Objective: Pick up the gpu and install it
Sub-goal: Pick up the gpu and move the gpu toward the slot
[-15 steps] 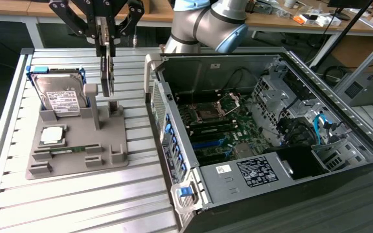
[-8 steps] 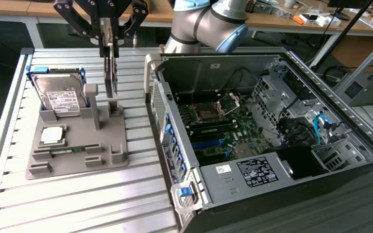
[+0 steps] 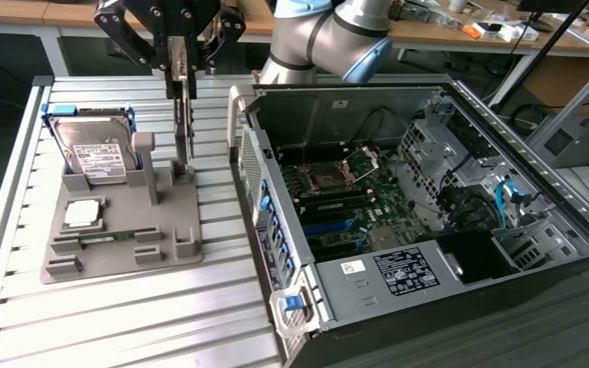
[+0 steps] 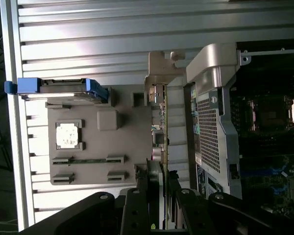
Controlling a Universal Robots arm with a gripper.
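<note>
The gpu (image 3: 184, 123) is hanging upright and edge-on directly beneath the end effector (image 3: 179, 73), over the grey holder (image 3: 120, 230) on the worktop (image 3: 120, 322). The end effector is pinching narrow, gripping the card's upper edge. The card's lower edge is near the holder's upright posts; whether they touch, I cannot tell. The open computer case (image 3: 407, 192) is standing just beside, on the exterior view's right.
</note>
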